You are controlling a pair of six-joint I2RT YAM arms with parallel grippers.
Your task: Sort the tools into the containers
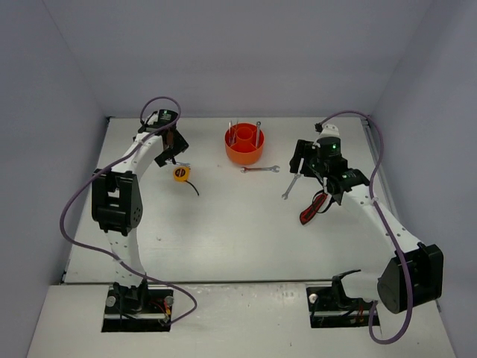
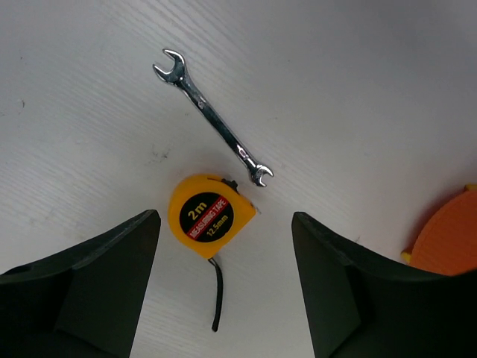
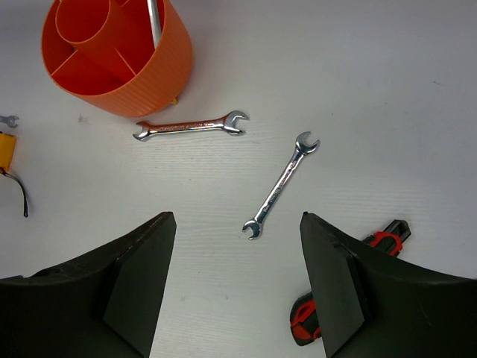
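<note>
The orange tub (image 1: 244, 145) stands at the back middle, with thin tools upright in its compartments (image 3: 154, 22). A yellow-black tape measure (image 1: 179, 173) (image 2: 211, 225) lies left of it, and a silver wrench (image 2: 212, 119) lies just beyond it. My left gripper (image 1: 170, 153) (image 2: 224, 235) hangs open above the tape measure with nothing between its fingers. Two more wrenches lie on the table, one by the tub (image 3: 190, 125) (image 1: 259, 169) and one to the right (image 3: 279, 185) (image 1: 291, 186). Above the latter, my right gripper (image 1: 302, 168) (image 3: 237, 224) is open and empty. A red-black utility knife (image 1: 313, 209) (image 3: 387, 235) lies partly behind its right finger.
The tape measure's black strap (image 2: 216, 294) trails toward the near side. The orange tub's edge (image 2: 447, 239) shows at the right of the left wrist view. Grey walls close the table at the left, back and right.
</note>
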